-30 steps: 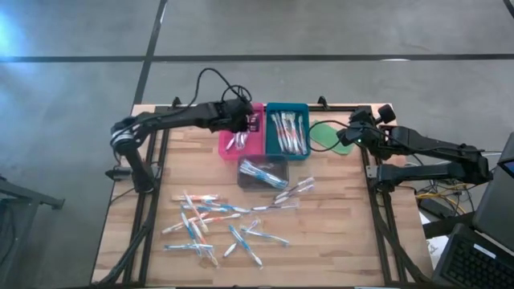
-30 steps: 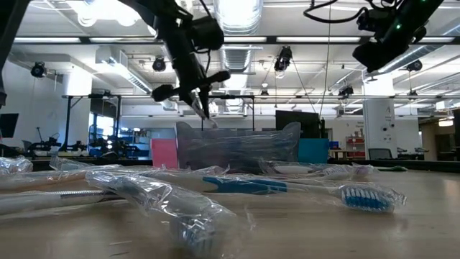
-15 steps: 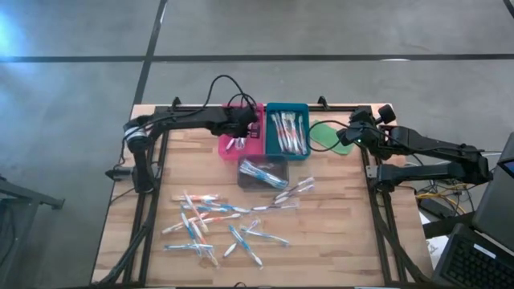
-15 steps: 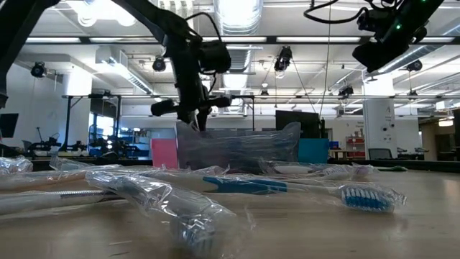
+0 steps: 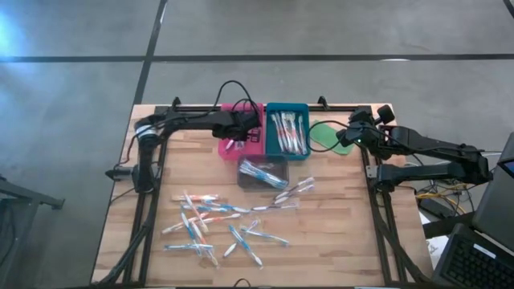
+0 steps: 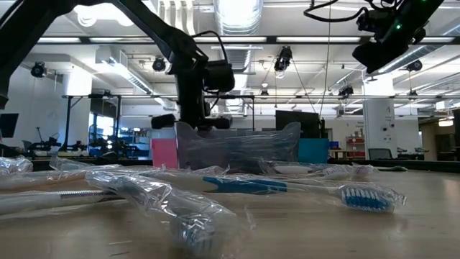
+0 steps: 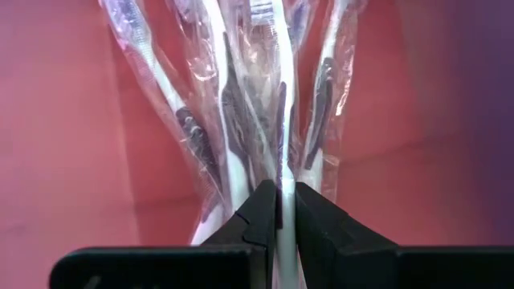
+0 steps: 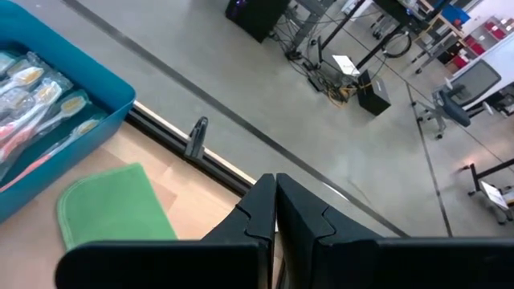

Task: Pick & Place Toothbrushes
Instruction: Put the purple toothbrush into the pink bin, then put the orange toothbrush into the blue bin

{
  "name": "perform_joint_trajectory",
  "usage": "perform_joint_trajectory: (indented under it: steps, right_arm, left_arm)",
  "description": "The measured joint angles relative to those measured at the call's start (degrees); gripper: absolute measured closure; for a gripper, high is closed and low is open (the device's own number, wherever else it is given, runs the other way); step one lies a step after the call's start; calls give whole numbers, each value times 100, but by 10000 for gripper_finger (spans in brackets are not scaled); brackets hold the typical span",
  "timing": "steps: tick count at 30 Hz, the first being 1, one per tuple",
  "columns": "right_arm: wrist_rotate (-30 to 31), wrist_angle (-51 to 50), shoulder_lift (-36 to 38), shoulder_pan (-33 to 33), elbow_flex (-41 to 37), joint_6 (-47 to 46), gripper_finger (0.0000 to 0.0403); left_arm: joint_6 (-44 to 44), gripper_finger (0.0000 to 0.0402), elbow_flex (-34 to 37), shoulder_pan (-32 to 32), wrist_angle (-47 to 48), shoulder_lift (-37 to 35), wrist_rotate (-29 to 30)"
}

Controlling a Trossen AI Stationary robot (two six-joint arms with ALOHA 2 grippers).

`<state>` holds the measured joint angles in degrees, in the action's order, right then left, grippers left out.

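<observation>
two open plastic trays, pink (image 5: 227, 149) left of teal (image 5: 287, 132), sit at the wooden table's (image 5: 337, 225) far edge; wrapped toothbrushes (image 5: 217, 222) lie scattered toward its near edge.

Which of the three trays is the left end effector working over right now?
The pink tray, far-left of the row. The left end effector holds a toothbrush above it; the blue tray and clear tray stand unattended.

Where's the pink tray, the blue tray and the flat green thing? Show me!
pink tray (image 5: 226, 150): high view, on its lower-left rim.
blue tray (image 5: 287, 107): high view, on its far rim.
flat green piece (image 5: 324, 132): high view, on its middle.
</observation>
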<state>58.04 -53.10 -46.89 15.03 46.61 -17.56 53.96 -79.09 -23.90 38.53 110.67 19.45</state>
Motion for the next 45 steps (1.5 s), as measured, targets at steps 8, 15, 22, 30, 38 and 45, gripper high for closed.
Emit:
perform_joint_trajectory:
  steps: [8,15,22,30,38,45]
  right_arm:
    - [-2,2,0,0,0,16,394]
    - [-2,4,0,0,0,0,394]
    - [-6,4,0,2,0,0,394]
    - [-20,4,-4,2,0,0,394]
    - [-138,2,-4,2,-1,2,394]
    - [-150,4,-4,0,-1,0,394]
  left_arm:
    - [-27,345,0,0,-49,140,10]
    - [-200,297,4,0,-38,81,-67]
    - [-505,226,-94,-4,-43,73,-69]
    - [-1150,184,-401,-66,39,-144,-162]
    - [-1404,186,-952,-116,1118,-495,-242]
    - [-1825,188,-1198,-101,1524,-1097,-628]
